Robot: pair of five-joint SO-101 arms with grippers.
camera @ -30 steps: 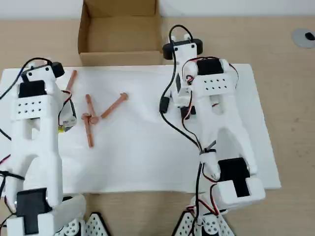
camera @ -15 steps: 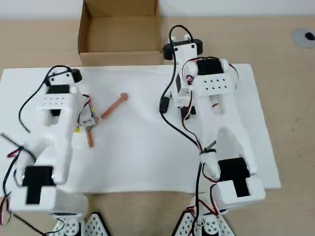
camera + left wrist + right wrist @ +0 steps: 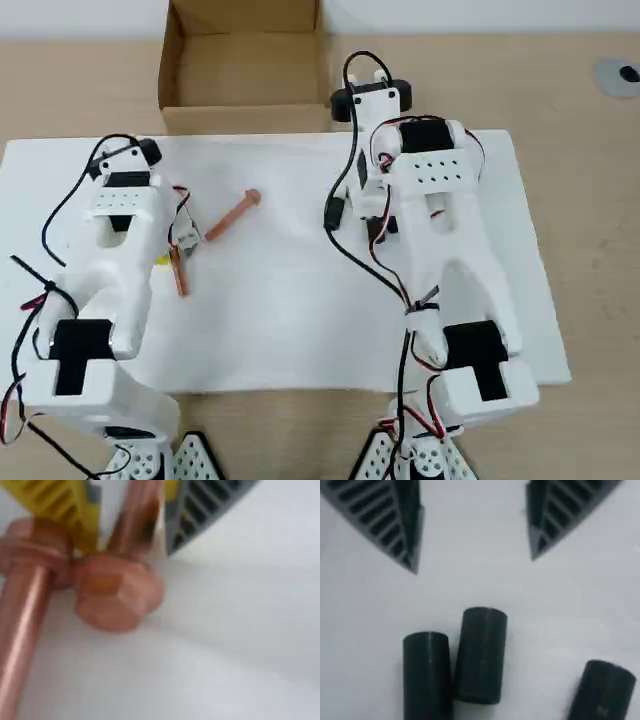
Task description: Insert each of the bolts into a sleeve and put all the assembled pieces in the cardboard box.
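The left hand (image 3: pixel 182 240) sits low over the white sheet (image 3: pixel 280 320) on the wooden bench (image 3: pixel 580 150), just left of a loose copper-coloured metal bolt (image 3: pixel 233 215) lying slantwise. From above, a second copper bolt (image 3: pixel 180 272) pokes out from under that hand, its upper end covered, so how many bolts lie there is hard to tell.

Up close, the left hand (image 3: pixel 129 542) straddles the shank of a copper bolt with a flanged hexagonal head (image 3: pixel 117 592). The yellow finger (image 3: pixel 65 510) lies just clear of the shank, and a pale sliver separates the shank from the grey ribbed finger (image 3: pixel 200 510), so the hand is nearly closed but not clamped. The shank runs out of frame between them. Another copper bolt (image 3: pixel 25 630) lies touching alongside, its head partly behind the yellow finger.

The right hand (image 3: pixel 475 560) is spread wide over bare sheet, holding nothing. Near it stand three short black cylindrical sleeves: two touching (image 3: pixel 426 675) (image 3: pixel 480 655), a third (image 3: pixel 600 690) apart, two of them cut off by the edge.

The open brown cardboard box (image 3: pixel 240 118) sits at the bench's far side, beyond the sheet.
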